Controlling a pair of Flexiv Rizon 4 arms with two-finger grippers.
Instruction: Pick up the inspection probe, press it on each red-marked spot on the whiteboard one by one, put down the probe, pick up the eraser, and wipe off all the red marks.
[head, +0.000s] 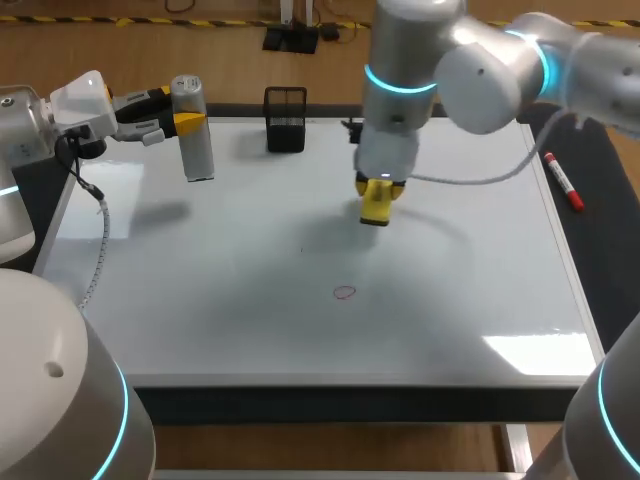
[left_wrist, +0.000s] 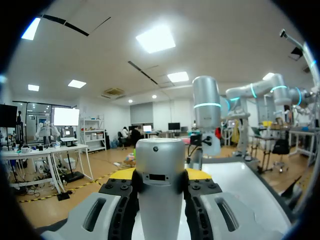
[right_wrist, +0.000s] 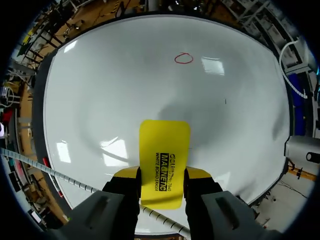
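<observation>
Both jaws loaded over the whiteboard (head: 250, 300): probe on the left, eraser on the right.

Whiteboard fills most of the dark counter (head: 612, 240). Right arm (head: 400, 80) enters from upper right, its jaws closed on the yellow eraser (head: 377, 203) just above frame centre, a shadow under it; contact with the board cannot be judged. Left arm (head: 40, 115) enters from upper left, its jaws clamped on the upper part of the upright silver probe (head: 193, 130) over the board's upper left corner. In the left wrist view the probe (left_wrist: 160, 185) sits pinched between both fingers. Black holder (head: 285, 120) stands at the board's top edge, between probe and eraser. Red marker (head: 563, 181) lies on the counter, right of the board. One small red ring mark (head: 345, 293) sits below the eraser, well apart; in the right wrist view the mark (right_wrist: 183, 58) lies ahead of the eraser (right_wrist: 164, 160).
</observation>
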